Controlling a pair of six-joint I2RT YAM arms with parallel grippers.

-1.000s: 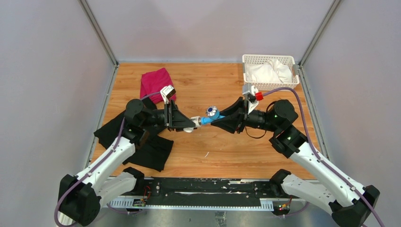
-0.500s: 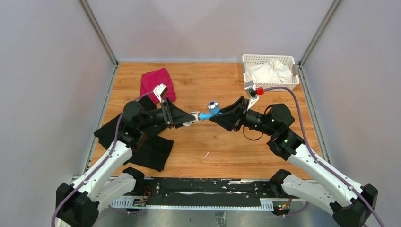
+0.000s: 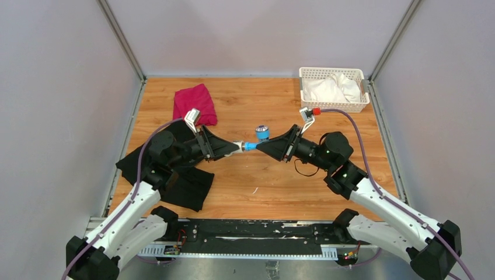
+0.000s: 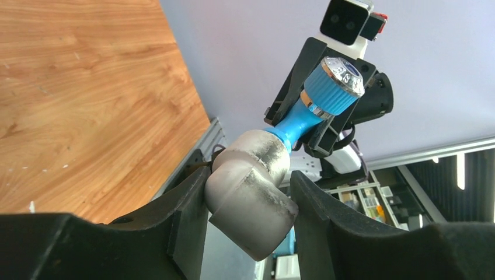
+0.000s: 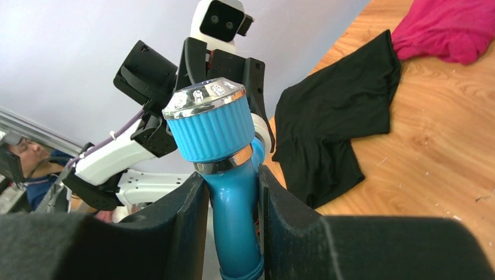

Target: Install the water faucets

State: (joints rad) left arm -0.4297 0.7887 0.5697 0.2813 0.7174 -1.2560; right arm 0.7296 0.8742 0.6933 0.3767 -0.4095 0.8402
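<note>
The blue water faucet (image 3: 257, 143) hangs above the middle of the table, its ribbed knob (image 3: 262, 130) pointing up. My right gripper (image 3: 261, 147) is shut on its bent blue spout (image 5: 236, 221), with both fingers pressed against it. The faucet's other end runs into a white pipe fitting (image 3: 239, 146). My left gripper (image 3: 232, 149) is shut on that fitting (image 4: 251, 195), which fills the gap between its fingers. In the left wrist view the faucet (image 4: 299, 121) rises from the fitting toward the right gripper behind it. The two grippers face each other tip to tip.
A pink cloth (image 3: 194, 102) lies at the back left. A black cloth (image 3: 188, 182) is spread under the left arm. A white basket (image 3: 303, 73) holding white cloth stands at the back right corner. Grey walls close in three sides of the wooden table (image 3: 274, 181).
Both arms have turned their wrists, still pointing toward each other. The joined faucet and fitting sank slightly, and the knob turned to point more upward.
</note>
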